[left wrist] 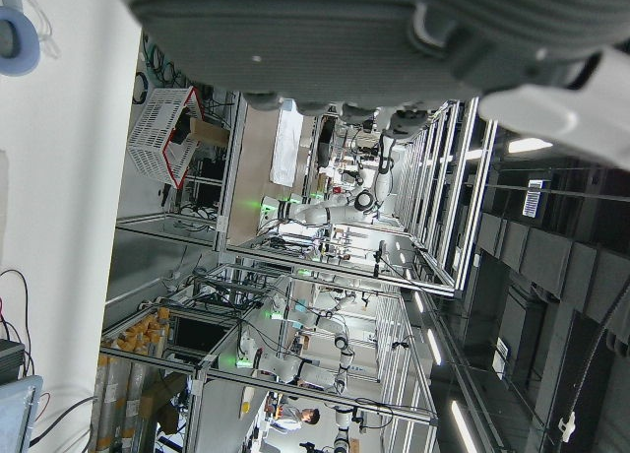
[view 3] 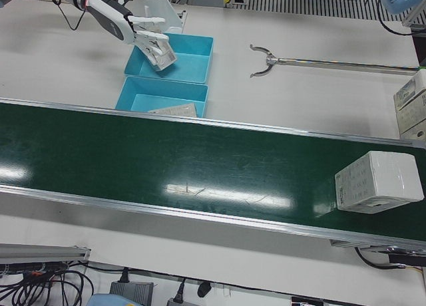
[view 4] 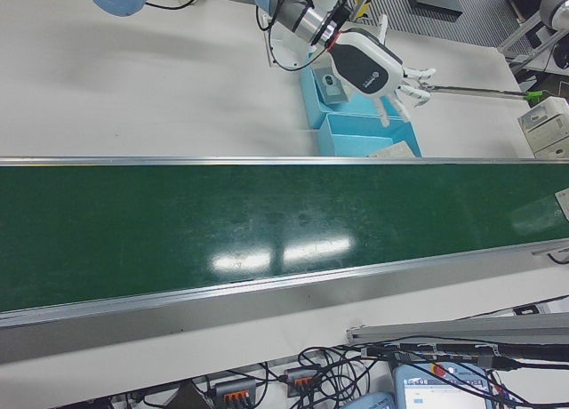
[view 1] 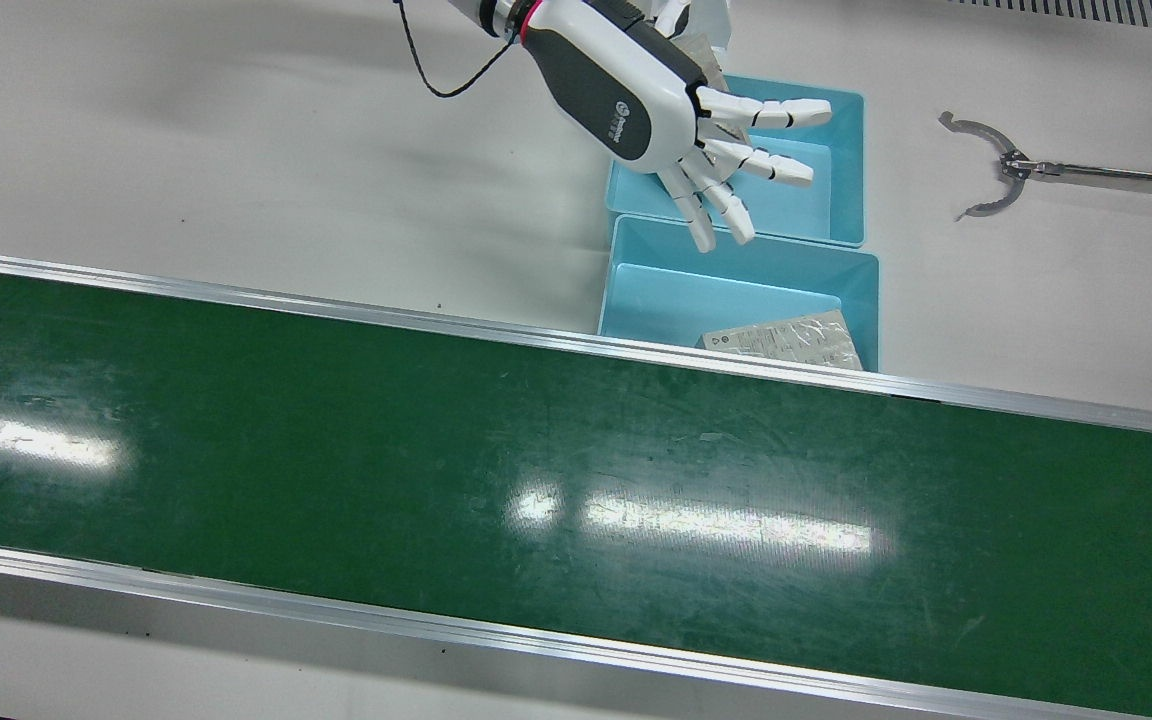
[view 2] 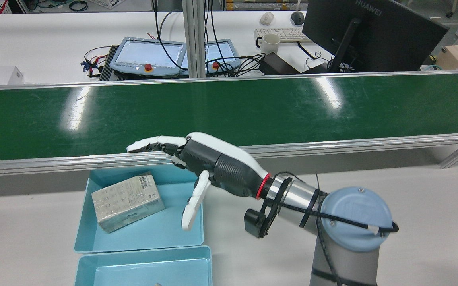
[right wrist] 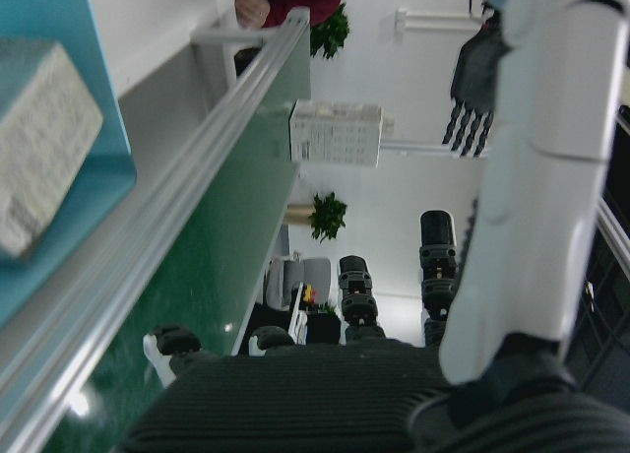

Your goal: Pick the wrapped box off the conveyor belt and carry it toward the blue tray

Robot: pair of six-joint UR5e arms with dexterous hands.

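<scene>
Right hand (view 2: 213,167) hovers empty, fingers spread, above the blue tray (view 2: 145,234).

Box in near tray (view 1: 784,342): front view shows only its top; the conveyor rail (view 1: 636,347) hides the lower part.
Second tray (view 2: 143,267): cut off by the rear view's bottom edge.
Left hand (left wrist: 394,39): only a blurred dark underside in its own camera; fingers' pose cannot be told.
Box labels (view 3: 359,185): print too small to read.
Grabber tool (view 1: 1011,170): handle runs off the right edge.
</scene>
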